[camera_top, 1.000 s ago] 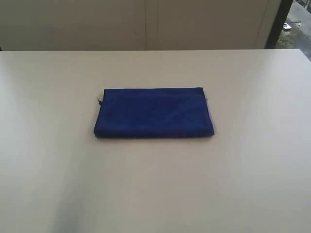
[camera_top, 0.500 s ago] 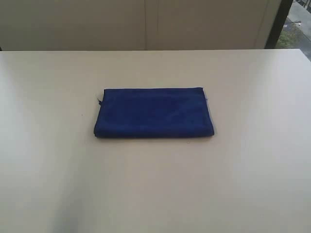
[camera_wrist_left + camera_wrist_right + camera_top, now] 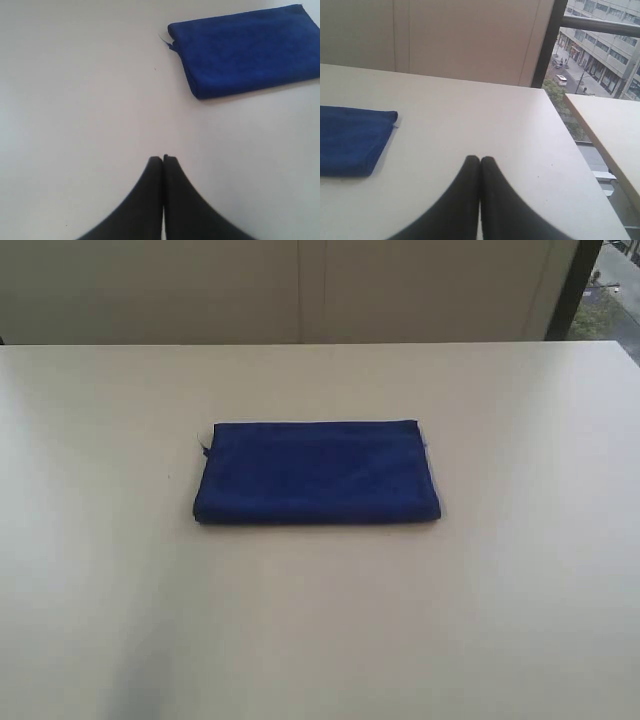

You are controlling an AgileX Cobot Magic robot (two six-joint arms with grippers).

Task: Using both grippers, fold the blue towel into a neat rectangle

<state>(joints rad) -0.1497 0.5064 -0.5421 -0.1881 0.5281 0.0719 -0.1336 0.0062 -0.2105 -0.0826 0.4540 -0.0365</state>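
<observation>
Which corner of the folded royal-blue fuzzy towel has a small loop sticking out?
The far-left corner of the royal-blue towel in the exterior view: a short blue loop juts out there, and no such loop shows at the other three.

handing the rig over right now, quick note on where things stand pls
Left gripper: shut, empty, over bare table, apart from the towel.
Right gripper: shut, empty, also off to the towel's side, not touching it.
Blue towel: lies flat mid-table, folded into a compact rectangle with fairly even edges.
Done: the fold looks complete.
Left: probably nothing. At most, check that the layers line up.
</observation>
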